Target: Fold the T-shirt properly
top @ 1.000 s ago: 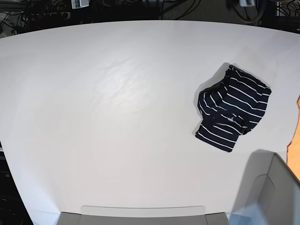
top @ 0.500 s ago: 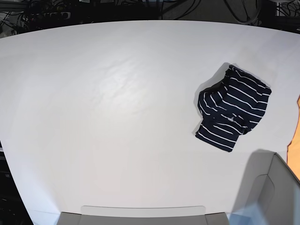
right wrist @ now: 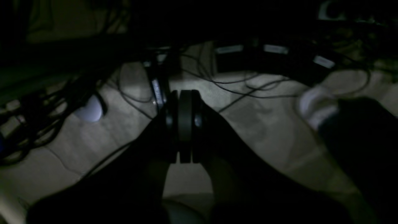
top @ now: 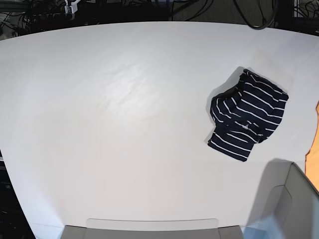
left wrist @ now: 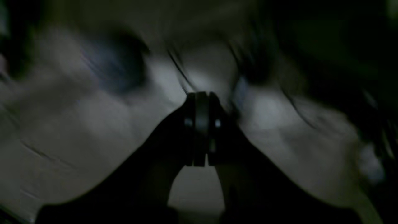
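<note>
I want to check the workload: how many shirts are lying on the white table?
1. The striped T-shirt lies crumpled on the right side of the white table in the base view. An orange cloth also shows at the right edge; the wrist views show no garment.

Bench (top: 124, 124) wide open around the bunched T-shirt (top: 247, 116). Grey box (top: 294, 204) near its lower right. Cables (right wrist: 236, 87) strung ahead of right fingers (right wrist: 185, 118).
</note>
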Robot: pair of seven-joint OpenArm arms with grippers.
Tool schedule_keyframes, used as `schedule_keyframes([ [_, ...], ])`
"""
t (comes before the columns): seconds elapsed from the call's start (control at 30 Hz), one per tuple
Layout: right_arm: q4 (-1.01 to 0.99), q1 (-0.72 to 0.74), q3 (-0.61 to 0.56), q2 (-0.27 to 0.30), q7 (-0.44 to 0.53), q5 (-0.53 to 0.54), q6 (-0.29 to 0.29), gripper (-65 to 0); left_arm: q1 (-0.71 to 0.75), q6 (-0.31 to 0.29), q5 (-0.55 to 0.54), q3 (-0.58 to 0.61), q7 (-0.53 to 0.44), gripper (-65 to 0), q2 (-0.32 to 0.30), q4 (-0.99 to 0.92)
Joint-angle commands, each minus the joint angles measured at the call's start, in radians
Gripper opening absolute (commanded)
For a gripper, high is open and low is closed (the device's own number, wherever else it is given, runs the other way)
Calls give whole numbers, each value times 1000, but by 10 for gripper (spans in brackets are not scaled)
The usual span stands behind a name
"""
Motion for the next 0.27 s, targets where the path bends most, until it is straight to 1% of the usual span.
schedule_keyframes([
  [0.0,-61,20,-3,35,38,-1,-52,-650,4,23,1,2,-5,-650,-14,-1],
  [0.03,-129,52,-9,49,75,-21,-119,-650,2,38,1,2,-5,-650,-16,-1],
  [0.1,-204,95,-29,65,117,-72,-253,-650,1,44,1,2,-5,-650,-16,-1],
  [0.2,-228,131,-80,60,149,-173,-506,-650,-1,46,1,2,-5,-650,-16,-1],
  [0.23,-228,132,-90,57,149,-193,-569,-650,-1,46,1,0,-5,-650,-16,-1],
])
